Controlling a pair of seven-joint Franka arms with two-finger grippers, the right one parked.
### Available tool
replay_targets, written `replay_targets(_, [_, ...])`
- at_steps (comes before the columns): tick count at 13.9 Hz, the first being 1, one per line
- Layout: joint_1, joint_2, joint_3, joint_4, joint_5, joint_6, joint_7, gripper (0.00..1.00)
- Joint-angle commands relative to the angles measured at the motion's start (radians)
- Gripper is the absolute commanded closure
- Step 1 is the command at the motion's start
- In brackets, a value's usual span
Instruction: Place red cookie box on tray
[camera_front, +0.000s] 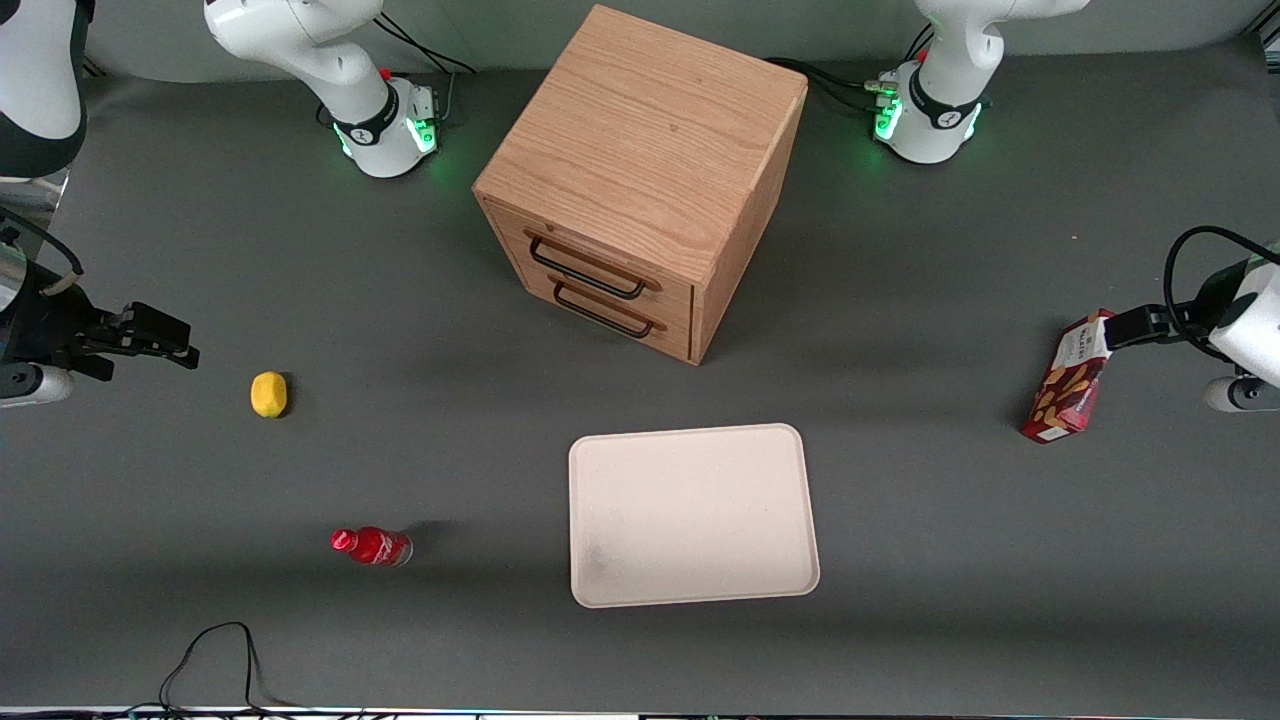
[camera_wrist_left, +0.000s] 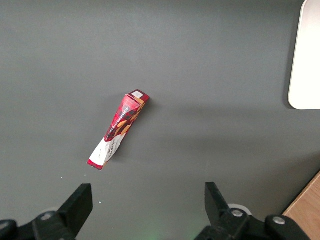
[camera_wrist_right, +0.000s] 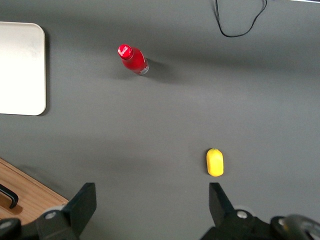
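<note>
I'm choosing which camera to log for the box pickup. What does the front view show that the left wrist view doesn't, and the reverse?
Only the front view shows the lemon, the small red bottle, the drawer fronts of the wooden cabinet, and the whole tray. Only the left wrist view looks down between the gripper's open fingers at the table. Both show the red cookie box on the table, not on the tray and ungrasped.

- Red cookie box (camera_front: 1068, 380): slim dark-red carton printed with tan cookies, one end white, lying on the gray table toward the working arm's end.
- Tray (camera_front: 692, 514): cream-white, rounded corners, flat, well apart from the box.
</note>
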Motion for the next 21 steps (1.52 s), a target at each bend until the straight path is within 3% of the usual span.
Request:
replay_targets(1, [0.008, 0.007, -0.007, 0.024, -0.011, -0.027, 0.008, 0.00])
replay_targets(21, [0.012, 0.013, -0.006, 0.024, -0.013, -0.030, 0.040, 0.00])
